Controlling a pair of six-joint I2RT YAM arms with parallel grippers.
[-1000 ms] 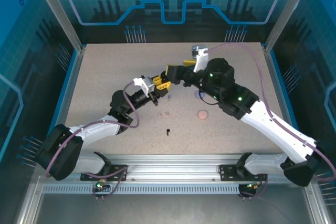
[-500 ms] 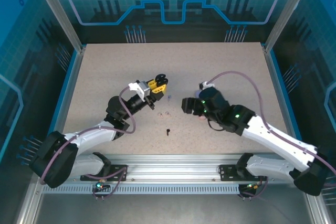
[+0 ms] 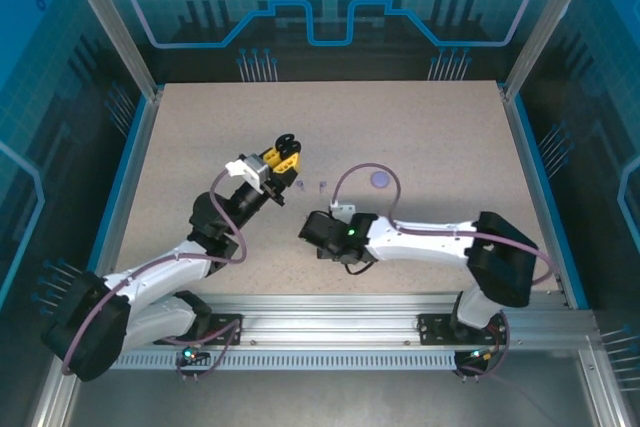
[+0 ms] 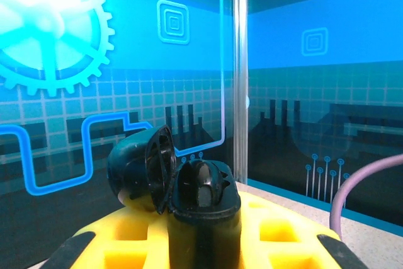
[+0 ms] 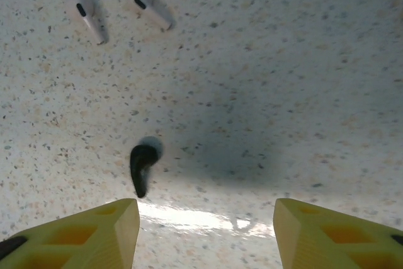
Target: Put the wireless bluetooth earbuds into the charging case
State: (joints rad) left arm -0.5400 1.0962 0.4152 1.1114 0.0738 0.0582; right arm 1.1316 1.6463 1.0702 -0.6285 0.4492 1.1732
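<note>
The one to watch is the loose black earbud [image 5: 141, 163] lying flat on the desk [image 3: 420, 127], right under the right arm. The right fingers [image 5: 94, 228] hang just above it, spread wide with nothing between them. The bud is not centred in that gap. It sits close in front of one fingertip and well away from the other. Its rounded head points away from the fingers and its stem runs back toward them, so its long axis lies roughly across the line the fingers would close along. I'd say the fingers need to shift sideways over it before a pinch would catch it.

The right arm is plainly the nearer one. The left fingers [image 4: 277, 237] are lifted off the desk, back and off to the left arm's side of the bud. They are clamped on the black charging case [image 4: 204, 215], which stands upright with its lid [image 4: 141, 165] swung open. A dark rounded shape sits in the case's well. It could be the matching bud, but I can't be sure.

Counting outward from the black bud:
- Two pale pink earbuds [image 5: 85, 11] lie side by side just beyond it.
- Two lavender earbuds [image 3: 300, 187] lie farther back still.
- One round lavender case [image 3: 381, 179] sits beyond those, toward the right arm's side.
</note>
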